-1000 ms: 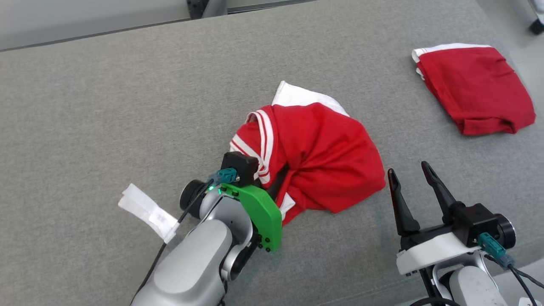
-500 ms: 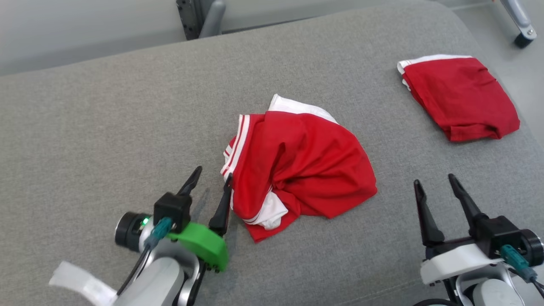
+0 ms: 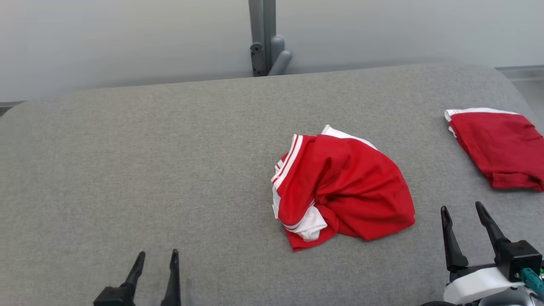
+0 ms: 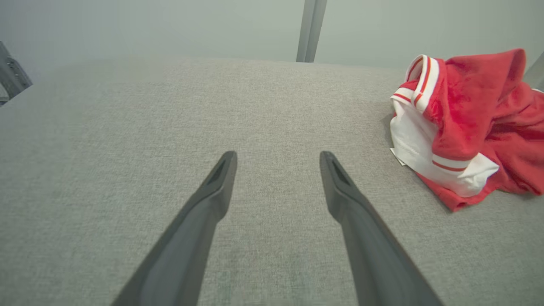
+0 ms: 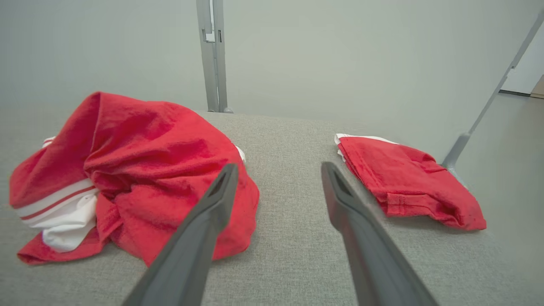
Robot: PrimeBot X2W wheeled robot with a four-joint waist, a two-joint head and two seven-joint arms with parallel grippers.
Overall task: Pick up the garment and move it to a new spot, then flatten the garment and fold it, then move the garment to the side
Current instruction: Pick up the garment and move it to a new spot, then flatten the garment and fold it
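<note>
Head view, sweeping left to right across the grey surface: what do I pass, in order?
left gripper → crumpled red garment → folded red garment

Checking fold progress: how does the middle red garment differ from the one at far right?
The middle garment lies crumpled in a heap; the right garment is folded flat. The middle garment shows striped white trim; the right garment only a white edge. Both are red, on the grey surface.
</note>
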